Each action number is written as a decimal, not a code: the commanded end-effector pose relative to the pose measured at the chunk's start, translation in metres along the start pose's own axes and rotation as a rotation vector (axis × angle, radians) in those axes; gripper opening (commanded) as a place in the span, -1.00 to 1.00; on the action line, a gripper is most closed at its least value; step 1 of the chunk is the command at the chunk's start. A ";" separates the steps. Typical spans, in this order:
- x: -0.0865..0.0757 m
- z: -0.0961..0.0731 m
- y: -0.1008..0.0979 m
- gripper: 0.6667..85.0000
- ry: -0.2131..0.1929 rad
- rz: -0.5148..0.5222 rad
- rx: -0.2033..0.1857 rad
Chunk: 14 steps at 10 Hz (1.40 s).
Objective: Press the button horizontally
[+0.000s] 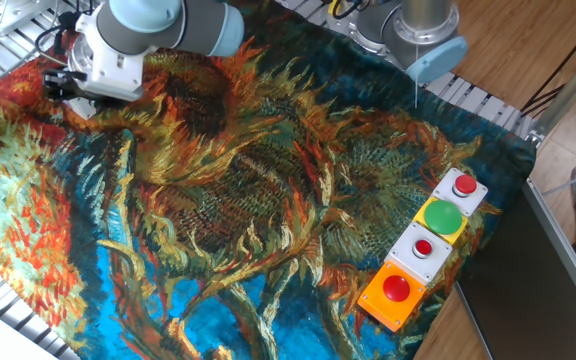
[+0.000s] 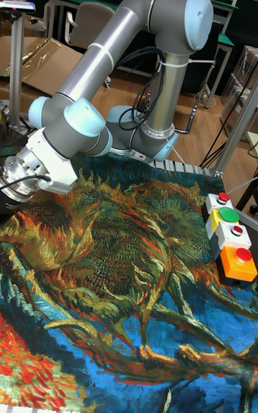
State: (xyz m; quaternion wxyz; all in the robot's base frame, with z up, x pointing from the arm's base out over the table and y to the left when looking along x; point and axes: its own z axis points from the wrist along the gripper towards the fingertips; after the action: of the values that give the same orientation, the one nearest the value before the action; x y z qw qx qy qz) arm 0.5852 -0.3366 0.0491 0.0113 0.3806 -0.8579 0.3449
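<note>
The button shows in both views; it is at the right edge of the cloth. My arm reaches to the far left corner of the table. In the fixed view the white wrist [image 1: 113, 62] hangs low over the painted cloth, and only a dark bit of the gripper [image 1: 58, 82] sticks out to its left. Its fingertips are not visible. A small white shape [image 1: 76, 104] lies just under the wrist, too hidden to identify. In the tall fixed view the wrist [image 2: 32, 165] sits at the left edge and the gripper is cut off by the frame.
A sunflower-print cloth [image 1: 268, 200] covers the table. At its right edge stands a row of button boxes: red on grey [image 1: 465, 186], green dome on yellow [image 1: 443, 217], small red on grey [image 1: 423, 248], red on orange [image 1: 396, 289]. The arm's base [image 1: 423, 35] is at the back.
</note>
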 end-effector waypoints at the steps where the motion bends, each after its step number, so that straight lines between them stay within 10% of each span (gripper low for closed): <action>1: 0.010 0.005 0.000 0.54 0.005 0.004 -0.003; 4: 0.008 -0.014 0.010 0.40 0.058 0.039 0.026; 8: -0.017 -0.020 0.034 0.57 0.009 0.033 -0.059; 14: -0.059 -0.073 0.078 0.61 -0.059 0.117 -0.259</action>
State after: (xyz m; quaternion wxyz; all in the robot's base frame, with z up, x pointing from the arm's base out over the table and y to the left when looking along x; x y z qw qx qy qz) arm 0.5657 -0.2526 0.0406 0.0181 0.3548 -0.8955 0.2679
